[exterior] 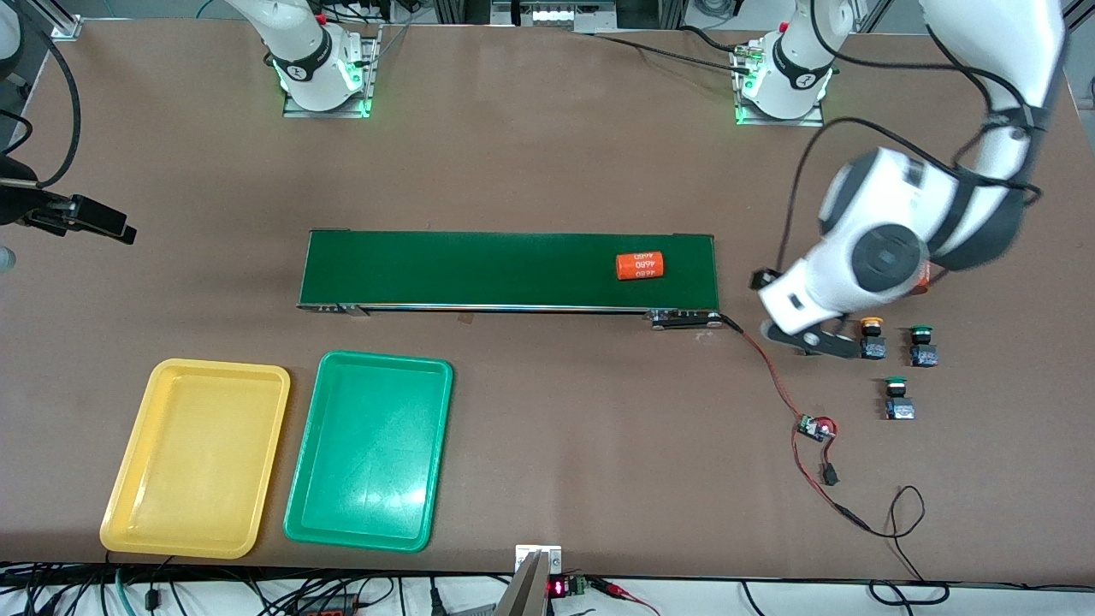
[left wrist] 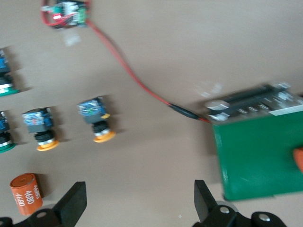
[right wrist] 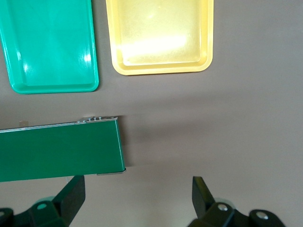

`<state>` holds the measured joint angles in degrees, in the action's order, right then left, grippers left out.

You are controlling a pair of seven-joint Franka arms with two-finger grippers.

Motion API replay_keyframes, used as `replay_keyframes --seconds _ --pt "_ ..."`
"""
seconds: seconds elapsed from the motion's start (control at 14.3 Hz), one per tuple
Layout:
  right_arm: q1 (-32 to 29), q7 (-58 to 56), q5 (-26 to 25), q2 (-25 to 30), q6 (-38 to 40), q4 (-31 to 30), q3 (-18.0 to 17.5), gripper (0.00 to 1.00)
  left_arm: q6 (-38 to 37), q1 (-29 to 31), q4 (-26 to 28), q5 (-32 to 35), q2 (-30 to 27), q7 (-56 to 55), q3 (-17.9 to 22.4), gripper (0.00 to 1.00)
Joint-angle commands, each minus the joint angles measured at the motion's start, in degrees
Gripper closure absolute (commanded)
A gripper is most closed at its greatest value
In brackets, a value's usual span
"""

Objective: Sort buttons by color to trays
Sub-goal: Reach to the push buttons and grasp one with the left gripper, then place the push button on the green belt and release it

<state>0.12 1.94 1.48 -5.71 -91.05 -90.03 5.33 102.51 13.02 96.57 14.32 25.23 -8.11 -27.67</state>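
Two yellow buttons (left wrist: 97, 119) (left wrist: 42, 127) and two green buttons (left wrist: 4, 135) (left wrist: 4, 75) stand together on the table near the left arm's end of the conveyor. The front view shows one yellow button (exterior: 872, 336) and both green buttons (exterior: 922, 345) (exterior: 897, 398); my left hand hides the other yellow one. My left gripper (exterior: 817, 340) (left wrist: 139, 203) is open and empty over bare table between the conveyor's end and the buttons. The yellow tray (exterior: 128, 513) (right wrist: 161, 66) and the green tray (exterior: 299, 513) (right wrist: 49, 85) lie empty, side by side. My right gripper (right wrist: 137, 201) is open and empty, over bare table beside the conveyor's other end.
The long dark-green conveyor belt (exterior: 479, 269) carries an orange cylinder marked 4680 (exterior: 640, 266). A second orange cylinder (left wrist: 26, 194) lies by the buttons. A red wire (exterior: 770, 368) runs from the conveyor to a small circuit board (exterior: 815, 427).
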Motion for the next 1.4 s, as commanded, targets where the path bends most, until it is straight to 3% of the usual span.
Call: replay_keyframes --seconds 0.0,0.28,0.42,0.49,0.77,0.91,0.98,1.33 --pt "-0.21 -0.71 0.98 -0.53 0.26 1.08 0.11 0.0 -0.56 2.18 -2.79 1.42 5.95 -0.15 -0.37 0.0" --pt "-0.21 -0.8 0.8 -0.53 0.26 1.08 0.11 0.0 9.88 4.38 0.19 3.25 8.34 0.02 0.24 0.0" --pt "-0.82 -1.84 0.8 -0.53 0.26 1.08 0.29 0.0 15.5 4.55 2.39 12.36 9.82 -0.68 1.21 0.0" --pt "-1.17 -2.98 0.89 -0.53 0.26 1.08 0.2 0.0 18.31 5.42 3.53 13.45 10.7 -0.77 1.47 0.0" --pt "-1.26 -3.26 0.8 -0.53 0.26 1.25 0.2 0.0 29.66 9.38 11.17 13.55 11.15 -0.77 1.48 0.0" --pt "-1.09 -2.91 0.89 -0.53 0.26 1.26 0.12 0.0 31.08 10.35 12.59 13.72 11.24 -0.77 1.48 0.0" --pt "-1.09 -3.08 0.8 -0.53 0.26 1.34 0.11 0.0 31.09 10.35 12.86 13.72 11.24 -0.86 1.39 0.06" --pt "-1.35 -3.44 0.71 -0.53 0.35 1.34 0.11 0.0 29.25 10.18 13.65 13.72 10.45 -3.32 0.95 0.85"
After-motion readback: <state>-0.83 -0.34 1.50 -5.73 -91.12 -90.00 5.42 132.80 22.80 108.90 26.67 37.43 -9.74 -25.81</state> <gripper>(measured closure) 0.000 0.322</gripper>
